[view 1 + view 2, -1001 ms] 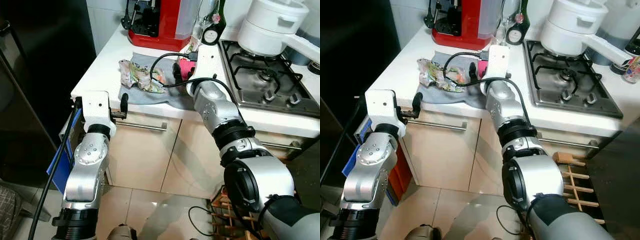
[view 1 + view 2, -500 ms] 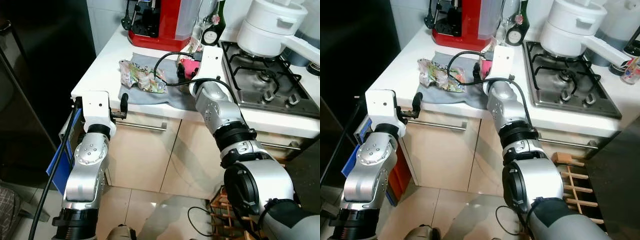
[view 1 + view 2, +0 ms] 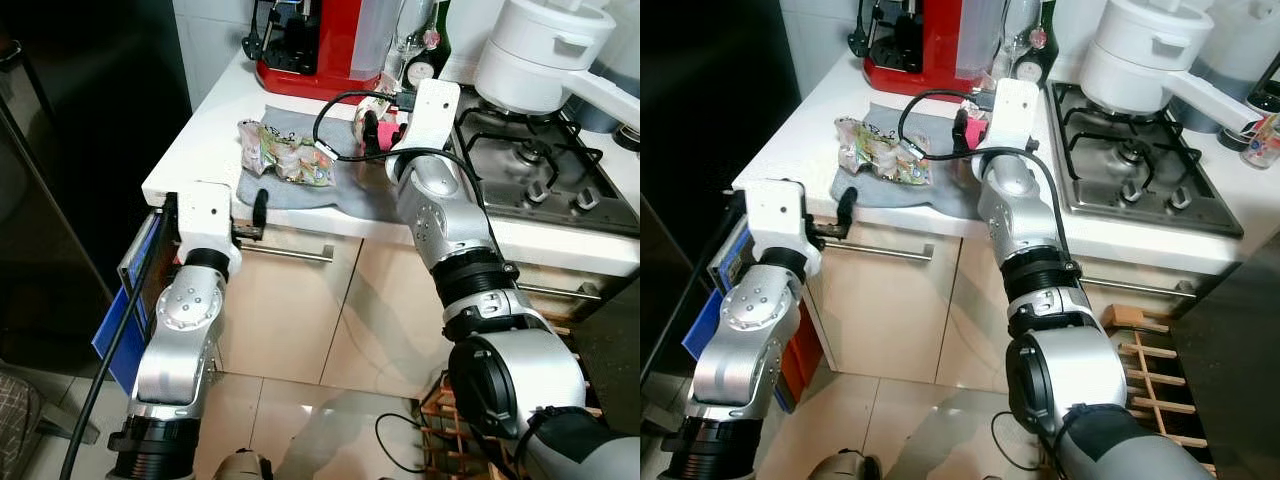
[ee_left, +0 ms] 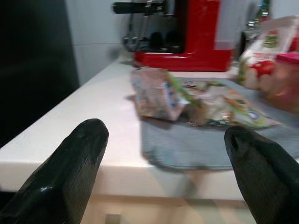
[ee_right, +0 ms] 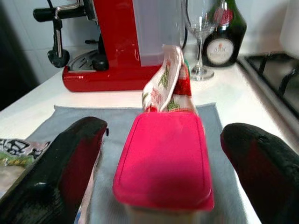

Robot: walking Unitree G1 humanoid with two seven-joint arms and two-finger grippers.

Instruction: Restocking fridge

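A grey cloth (image 3: 300, 187) lies on the white counter (image 3: 200, 130). On it rest a crumpled food packet (image 3: 285, 155), a pink-lidded tub (image 5: 162, 163) and, just behind the tub, a printed bag (image 5: 168, 79). My right gripper (image 5: 163, 130) is open, level with the tub, one finger on each side and apart from it. My left gripper (image 4: 166, 130) is open at the counter's front edge, pointing at the packet (image 4: 187, 95) from a short way off. One of its black fingers (image 3: 260, 205) stands upright before the cloth's front edge.
A red coffee machine (image 3: 320, 45), a wine glass (image 5: 198, 28) and a dark bottle (image 3: 425, 60) stand at the back. A gas hob (image 3: 530, 150) with a white pot (image 3: 545, 45) is to the right. The black fridge (image 3: 80, 150) is left; a drawer handle (image 3: 290, 252) below.
My right arm has reached farther over the counter, its gripper still at the pink tub. My left arm has shifted slightly right, closer to the counter edge.
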